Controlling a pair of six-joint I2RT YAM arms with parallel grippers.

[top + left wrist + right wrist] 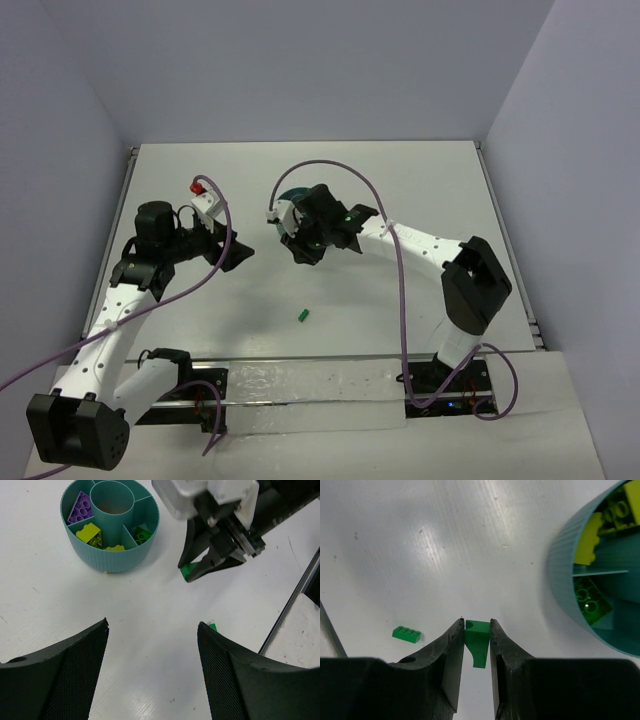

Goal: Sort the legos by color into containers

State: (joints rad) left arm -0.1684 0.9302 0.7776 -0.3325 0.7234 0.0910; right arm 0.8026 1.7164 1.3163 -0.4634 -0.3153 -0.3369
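Right jaws clench a green brick (479, 642) just beside the teal bowl (560, 580); left jaws hang released, empty. Carrying step: next, probably move over the dark-green compartment (615, 625) and let go.

The jaws are pinched shut on a green wedge (480, 650), held above the white bench (420, 555). A green brick (406, 634) lies flat on the bench to the left, well apart from the wedge. At the right edge is a teal bowl (565, 590). 1 compartment holds lime bricks (585, 542), and the next holds a dark green brick (590, 602).
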